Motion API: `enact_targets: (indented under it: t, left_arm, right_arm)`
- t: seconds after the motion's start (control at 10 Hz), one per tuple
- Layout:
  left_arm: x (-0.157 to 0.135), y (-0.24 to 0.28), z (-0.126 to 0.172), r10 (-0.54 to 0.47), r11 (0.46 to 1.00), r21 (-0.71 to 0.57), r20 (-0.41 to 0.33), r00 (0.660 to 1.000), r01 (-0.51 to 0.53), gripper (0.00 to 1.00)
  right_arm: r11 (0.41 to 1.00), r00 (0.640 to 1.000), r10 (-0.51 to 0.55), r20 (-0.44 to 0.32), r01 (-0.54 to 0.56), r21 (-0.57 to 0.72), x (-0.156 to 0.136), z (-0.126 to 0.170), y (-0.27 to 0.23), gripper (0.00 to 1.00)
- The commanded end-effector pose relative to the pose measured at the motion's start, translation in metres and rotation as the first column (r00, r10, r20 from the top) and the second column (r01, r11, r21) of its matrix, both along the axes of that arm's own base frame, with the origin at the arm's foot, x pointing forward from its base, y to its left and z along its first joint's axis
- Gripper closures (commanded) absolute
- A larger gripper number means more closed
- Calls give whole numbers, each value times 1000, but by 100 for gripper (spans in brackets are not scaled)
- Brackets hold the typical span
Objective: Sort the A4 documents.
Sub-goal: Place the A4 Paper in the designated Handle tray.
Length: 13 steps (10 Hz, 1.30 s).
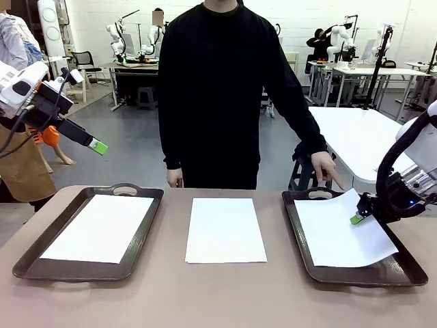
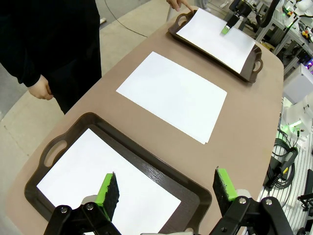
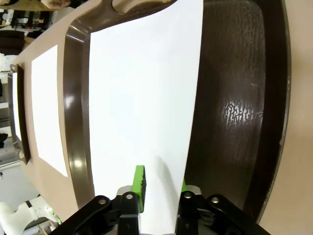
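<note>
One A4 document is seen lying askew in the right tray, with its far right corner carried out over the tray's rim. Its right-hand edge is straddled by the right gripper. In the right wrist view one green pad is set over the white sheet and the other finger is placed at the sheet's edge. A plain strip of paper is left between them, so the jaws are parted partway and the sheet is not pinched. The far handle of that tray is pointed at by the forefinger of the person's hand; whether it is touched cannot be told.

A second A4 document is laid flat on the bare table, between the two trays and touching neither. A third A4 document is laid flat inside the left tray, roughly square to it.

The left gripper is held in the air at the far left, well above the table. In its wrist view its fingers are spread wide with nothing between them, and the left tray's rim is seen below.
</note>
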<state>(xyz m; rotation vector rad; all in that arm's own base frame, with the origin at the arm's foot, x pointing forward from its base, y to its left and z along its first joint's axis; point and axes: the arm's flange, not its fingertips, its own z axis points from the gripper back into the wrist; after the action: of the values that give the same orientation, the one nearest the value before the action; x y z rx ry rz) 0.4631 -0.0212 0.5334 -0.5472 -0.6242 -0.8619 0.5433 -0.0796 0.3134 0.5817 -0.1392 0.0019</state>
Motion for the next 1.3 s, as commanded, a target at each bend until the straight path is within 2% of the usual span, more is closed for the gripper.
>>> enact_targets:
  t: [0.0, 0.3, 0.5, 0.8, 1.0, 1.1, 1.2]
  left_arm:
    - [0, -1, 0, -4, 1000, 7, 3, 1000, 4, 0]
    - [0, -1, 0, -4, 1000, 7, 3, 1000, 4, 0]
    - [0, -1, 0, -4, 1000, 7, 3, 1000, 4, 0]
    - [0, -1, 0, -4, 1000, 7, 3, 1000, 4, 0]
    - [0, -1, 0, -4, 1000, 7, 3, 1000, 4, 0]
    - [0, -1, 0, -4, 1000, 7, 3, 1000, 4, 0]
    - [0, -1, 0, -4, 1000, 7, 3, 1000, 4, 0]
  right_arm:
    - [997, 1000, 5, -3, -5, -83, -2, 6, 5, 46]
    - [984, 999, 34, 37, -27, -178, -3, 17, 11, 15]
    - [974, 998, 41, 51, -29, -224, -4, 26, 12, 0]
    - [972, 997, 48, 53, -35, -233, -3, 32, 13, 0]
    - [978, 999, 46, 13, -42, -202, -3, 31, 17, 0]
    - [978, 996, 67, 65, -53, -201, 2, 33, 9, 0]
    - [978, 996, 67, 65, -53, -201, 2, 33, 9, 0]
